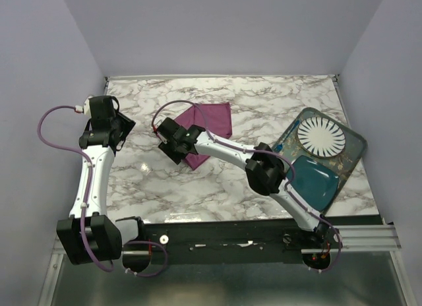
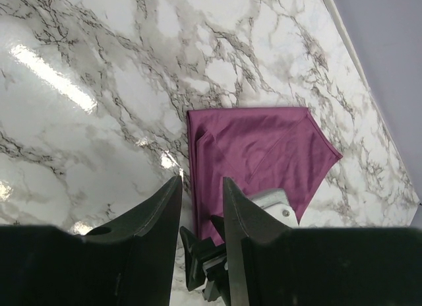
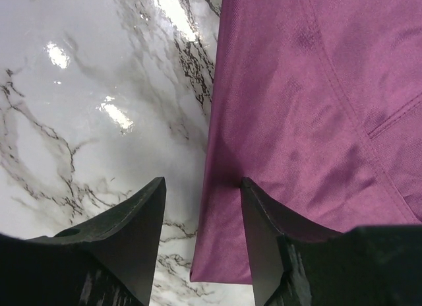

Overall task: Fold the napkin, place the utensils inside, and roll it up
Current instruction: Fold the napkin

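Observation:
The plum-purple napkin [image 1: 212, 129] lies folded on the marble table, also seen in the left wrist view [image 2: 257, 144] and filling the right wrist view [image 3: 310, 108]. My right gripper [image 1: 173, 142] [image 3: 201, 186] is down at the napkin's left edge and open. One fingertip [image 3: 245, 187] presses on the cloth, the other stands over bare marble, and the folded edge runs between them. My left gripper [image 1: 109, 131] [image 2: 200, 186] hovers open over the table to the left of the napkin, with nothing between its fingers. The utensils show in the top view, beside the white plate.
A dark tray [image 1: 361, 148] sits at the right of the table, holding a white ribbed plate [image 1: 321, 138] and a teal-blue mat [image 1: 315, 181]. The right arm stretches diagonally across the table's middle. Walls close the table at the back and sides.

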